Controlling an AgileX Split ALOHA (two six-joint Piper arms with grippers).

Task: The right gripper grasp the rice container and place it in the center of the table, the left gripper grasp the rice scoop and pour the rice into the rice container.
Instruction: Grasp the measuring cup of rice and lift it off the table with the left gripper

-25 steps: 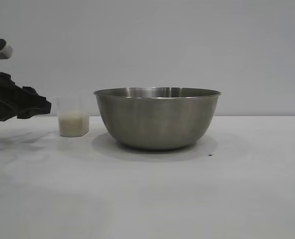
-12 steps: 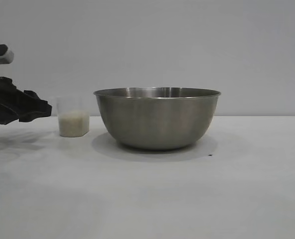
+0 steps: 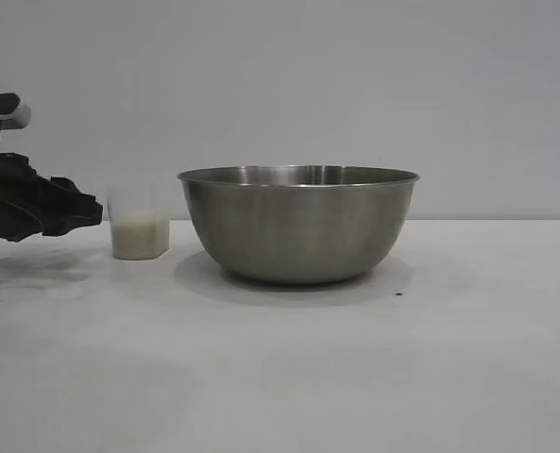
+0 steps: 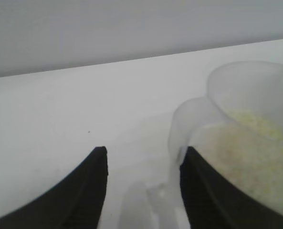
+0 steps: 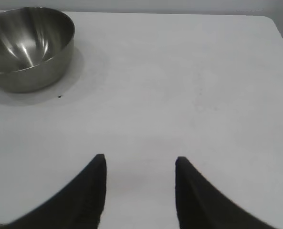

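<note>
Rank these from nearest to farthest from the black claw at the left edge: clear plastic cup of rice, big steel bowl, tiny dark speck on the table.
Seen from the exterior view, from the left gripper:
1. The rice scoop, just beside it.
2. The rice container, mid-table.
3. The dark speck, beyond the bowl's right side.

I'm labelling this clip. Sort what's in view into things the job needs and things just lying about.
Needed for the job:
- steel bowl, standing mid-table
- plastic cup holding rice
- left hand, open, beside the cup
- right hand, open, away from the bowl
- table

Just lying about:
- a tiny dark speck near the bowl
</note>
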